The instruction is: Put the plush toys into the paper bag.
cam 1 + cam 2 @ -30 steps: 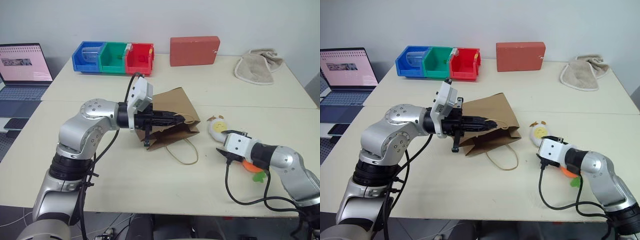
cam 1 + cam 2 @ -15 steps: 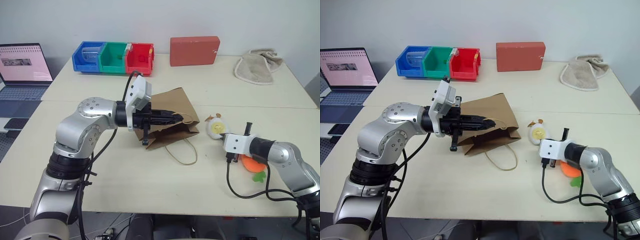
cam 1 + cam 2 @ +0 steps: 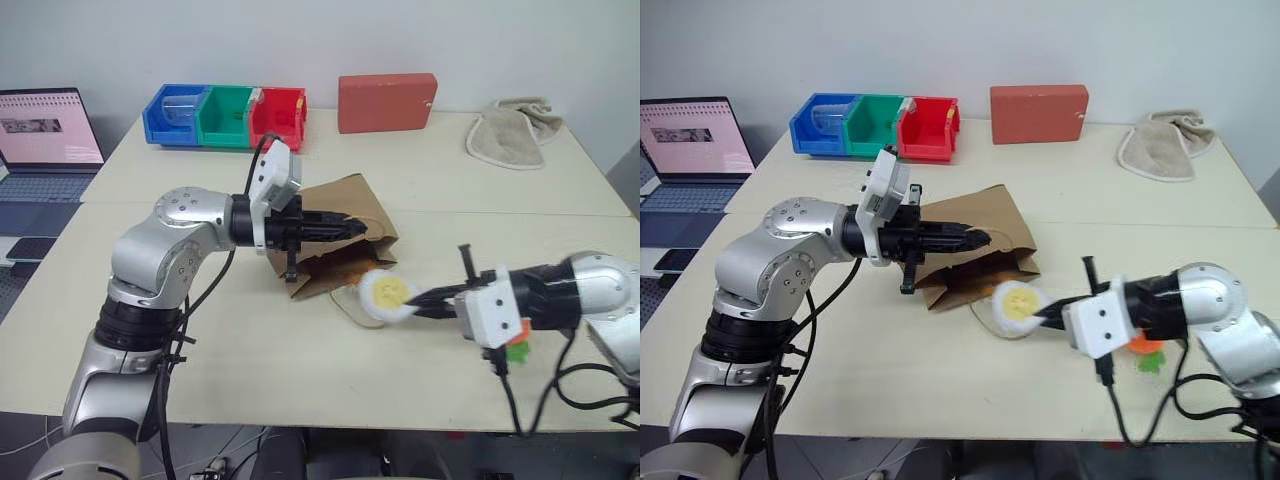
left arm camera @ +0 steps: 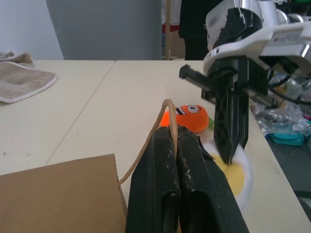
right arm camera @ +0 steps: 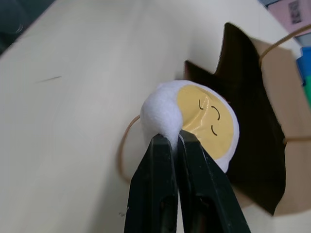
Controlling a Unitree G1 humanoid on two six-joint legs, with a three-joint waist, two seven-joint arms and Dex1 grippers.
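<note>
Progress: right hand (image 3: 425, 299) pinching white egg-shaped plush toy with yellow face (image 3: 384, 296) at brown kraft paper bag (image 3: 345, 232) mouth | left hand (image 3: 352, 228) pressed together on tan cord handle (image 4: 146, 148), holding bag open | orange clownfish plush toy (image 4: 189, 117) on desk (image 3: 250, 350), neither toy bagged yet

Two cream tables (image 3: 420, 180) against a pale wall (image 3: 320, 40).

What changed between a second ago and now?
The right hand closed on the egg plush, lifted it and carried it left to the paper bag's mouth. The left hand stays shut on the bag's handle, holding it open. The clownfish plush remains on the table.
</note>
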